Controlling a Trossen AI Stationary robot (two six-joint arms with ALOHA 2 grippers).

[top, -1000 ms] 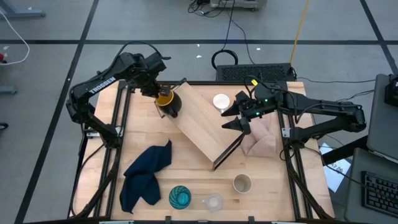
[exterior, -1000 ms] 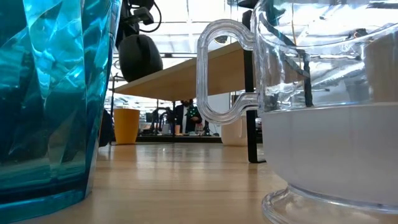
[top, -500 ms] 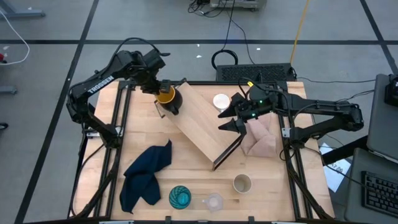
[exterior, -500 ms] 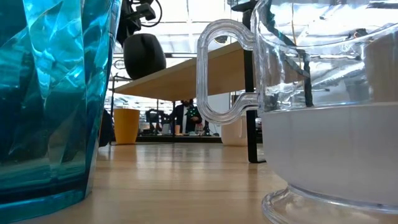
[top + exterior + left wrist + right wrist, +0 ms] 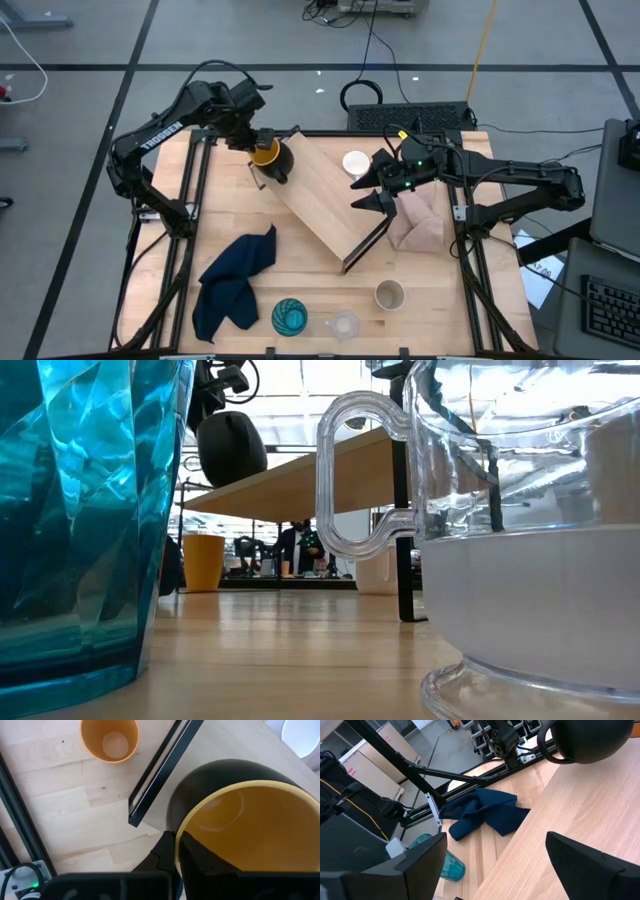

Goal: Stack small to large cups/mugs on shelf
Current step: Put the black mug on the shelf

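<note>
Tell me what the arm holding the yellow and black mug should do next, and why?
Probably lower it a little and let go. The left gripper is shut on the rim of the yellow-and-black mug, which hangs just above the far end of the shelf with a gap under it in the low view. The white mug stands on the table behind the board, and the open right gripper waits nearby.

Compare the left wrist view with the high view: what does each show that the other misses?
Only the left wrist view shows the small orange cup standing on the table beside the shelf's dark end support.

Only the high view shows the navy cloth, teal tumbler, clear cup, beige cup, and the open right pincer.

Both show the left pincer shut on the yellow-lined dark mug over the shelf.
</note>
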